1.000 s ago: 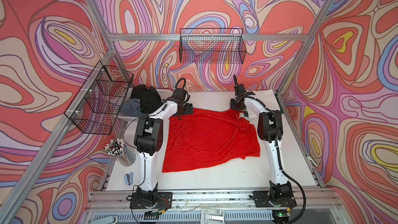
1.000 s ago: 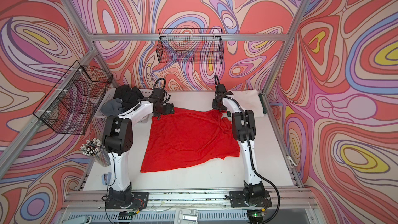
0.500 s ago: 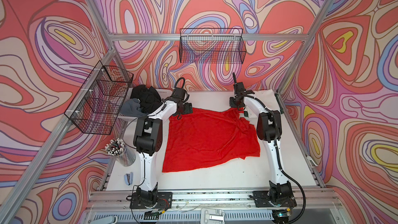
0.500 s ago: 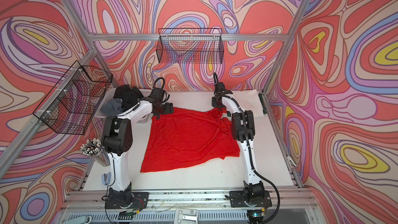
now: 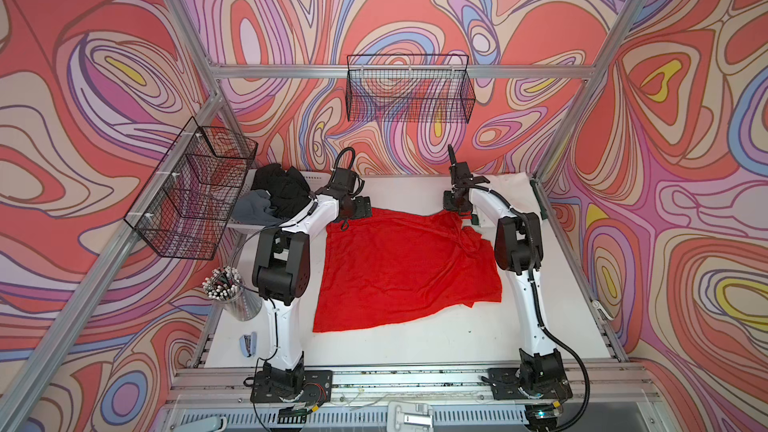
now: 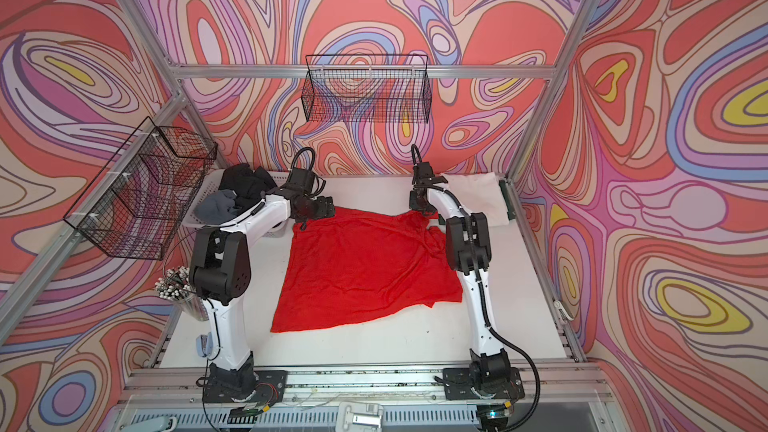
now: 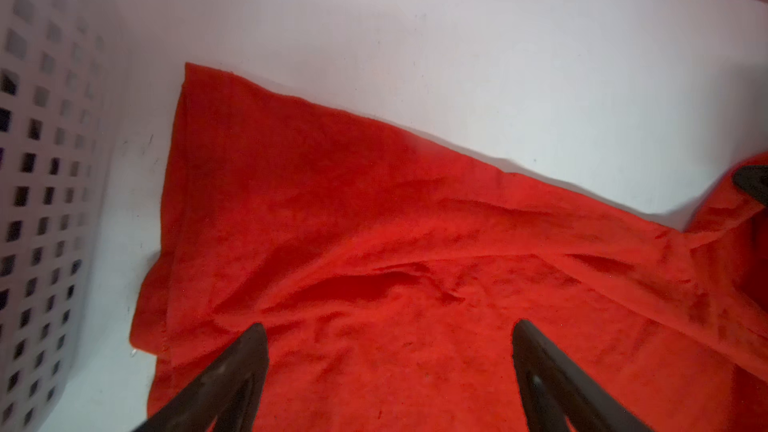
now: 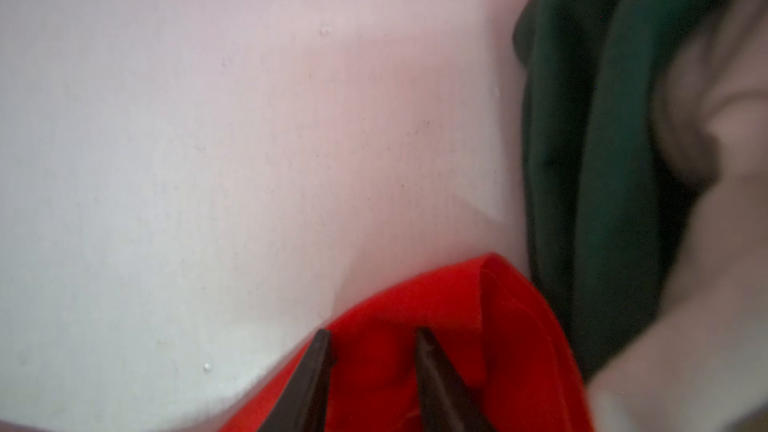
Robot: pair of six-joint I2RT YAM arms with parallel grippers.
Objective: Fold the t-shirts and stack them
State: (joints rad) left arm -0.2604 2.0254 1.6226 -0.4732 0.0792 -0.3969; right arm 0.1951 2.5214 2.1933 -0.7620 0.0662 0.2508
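The bright red t-shirt (image 5: 407, 268) (image 6: 365, 272) lies spread across the white table. My left gripper (image 5: 360, 211) (image 7: 388, 326) hovers open over its far left corner with nothing between the fingers. At the far right corner, my right gripper (image 5: 457, 211) (image 8: 372, 332) has its jaws narrowed on a raised fold of the red t-shirt (image 8: 457, 317). Close beside that corner lie a dark green t-shirt (image 8: 590, 160) (image 5: 538, 201) and a white one (image 5: 509, 189). Black (image 5: 282, 189) and grey (image 5: 253, 209) t-shirts are heaped in the white basket (image 7: 41, 201).
The white basket stands at the back left, close to my left arm. Black wire baskets hang on the left wall (image 5: 195, 189) and the back wall (image 5: 409, 89). A cup of pencils (image 5: 228, 292) and a blue stapler (image 5: 248, 344) sit at the table's left edge.
My right gripper has shifted slightly at the shirt's far right corner and its jaws have worked in and out. The left arm and the red t-shirt have stayed put.
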